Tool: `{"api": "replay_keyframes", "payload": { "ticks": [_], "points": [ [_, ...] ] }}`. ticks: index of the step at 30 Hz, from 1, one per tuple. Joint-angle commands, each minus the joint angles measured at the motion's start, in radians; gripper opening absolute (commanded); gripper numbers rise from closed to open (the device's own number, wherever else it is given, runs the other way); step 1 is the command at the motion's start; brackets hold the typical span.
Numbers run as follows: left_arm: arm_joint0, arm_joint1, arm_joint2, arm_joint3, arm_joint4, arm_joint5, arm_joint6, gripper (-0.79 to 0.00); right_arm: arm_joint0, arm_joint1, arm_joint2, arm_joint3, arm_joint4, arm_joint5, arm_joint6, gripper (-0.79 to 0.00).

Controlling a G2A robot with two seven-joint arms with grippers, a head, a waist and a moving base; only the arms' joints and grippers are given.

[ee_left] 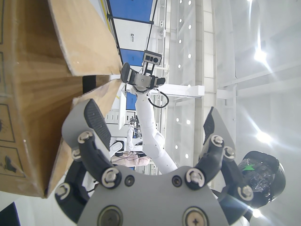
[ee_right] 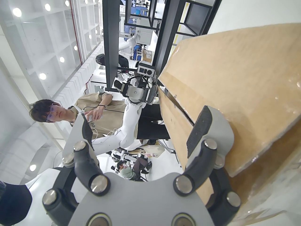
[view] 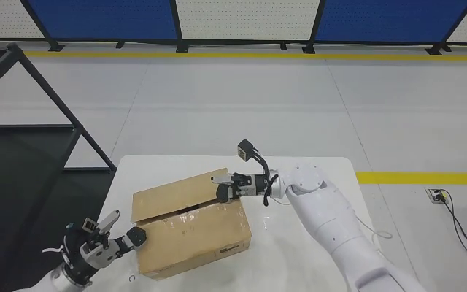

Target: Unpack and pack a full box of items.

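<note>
Box (view: 193, 232) looks stiff and probably heavy, so I'd lift its light flap (view: 175, 196) by the edge just beside my wide-open right claw (ee_right: 142, 116), left claw (ee_left: 152, 109) equally wide.

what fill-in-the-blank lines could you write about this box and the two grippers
1. The box is made of brown ____.
2. It stands on a table whose top is ____ in colour.
3. The left gripper and the right gripper are at ____ ends of the box.
4. The fingers of both grippers are ____, holding nothing.
Missing words: cardboard; white; opposite; open.
</note>
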Motion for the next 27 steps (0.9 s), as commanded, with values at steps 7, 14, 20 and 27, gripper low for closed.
{"api": "replay_keyframes", "payload": {
  "ticks": [7,14,20,27],
  "points": [
    [0.007,-0.003,-0.006,0.009,-0.006,-0.012,0.025,0.0,-0.004,0.001,-0.011,0.016,-0.039,0.018,-0.036,0.0],
    [0.024,-0.01,-0.063,0.024,-0.101,-0.035,0.114,0.0,-0.002,-0.002,-0.021,0.024,-0.058,0.026,-0.041,0.0],
    [0.029,-0.009,-0.074,0.025,-0.08,-0.009,0.09,0.0,0.002,-0.006,-0.03,0.034,-0.068,0.027,-0.035,0.0],
    [-0.011,-0.009,-0.021,0.048,-0.028,0.013,0.069,0.0,-0.001,-0.01,-0.031,0.045,-0.065,0.013,-0.035,0.0]
  ]
}}
